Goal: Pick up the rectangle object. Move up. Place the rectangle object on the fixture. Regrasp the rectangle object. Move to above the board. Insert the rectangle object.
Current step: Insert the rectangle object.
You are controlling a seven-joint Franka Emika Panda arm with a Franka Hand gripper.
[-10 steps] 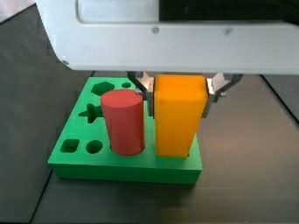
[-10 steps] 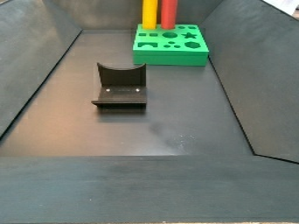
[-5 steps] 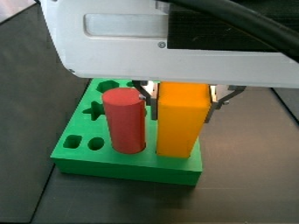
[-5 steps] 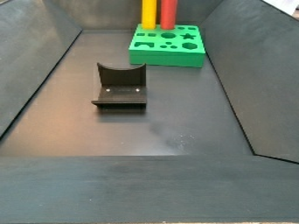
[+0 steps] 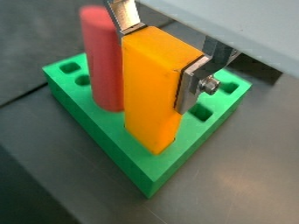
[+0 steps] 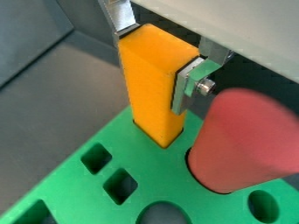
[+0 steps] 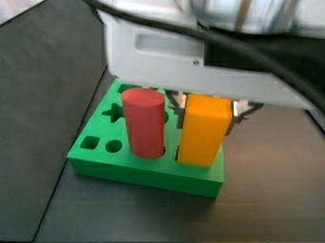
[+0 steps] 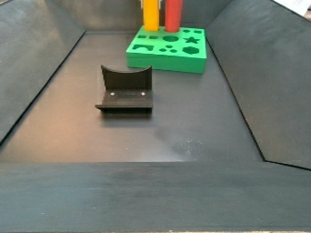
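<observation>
- The board (image 7: 146, 166) is a green slab with shaped cut-outs; in a side view (image 8: 168, 50) it lies at the far end of the dark floor, well apart from the fixture (image 8: 125, 91)
- Two pieces stand upright in the board, just beside each other: the rectangle object (image 7: 204, 131) and a red cylinder (image 7: 146, 123)
- In both wrist views the rectangle object's (image 5: 156, 87) lower end sits down in a hole of the board (image 5: 111, 140), near an edge
- The red cylinder (image 5: 101, 57) stands in its own hole; open holes show around it, among them square ones (image 6: 105, 171) and a round one (image 6: 264, 204)
- The gripper (image 5: 162, 39) is above the board, its silver fingers (image 5: 193, 83) set at opposite faces of the rectangle object's (image 6: 152, 79) upper part
- The plates lie against or very near the block; whether the jaws are pressing it or have let go cannot be told
- The fixture stands empty on the floor, nothing resting in its notch
</observation>
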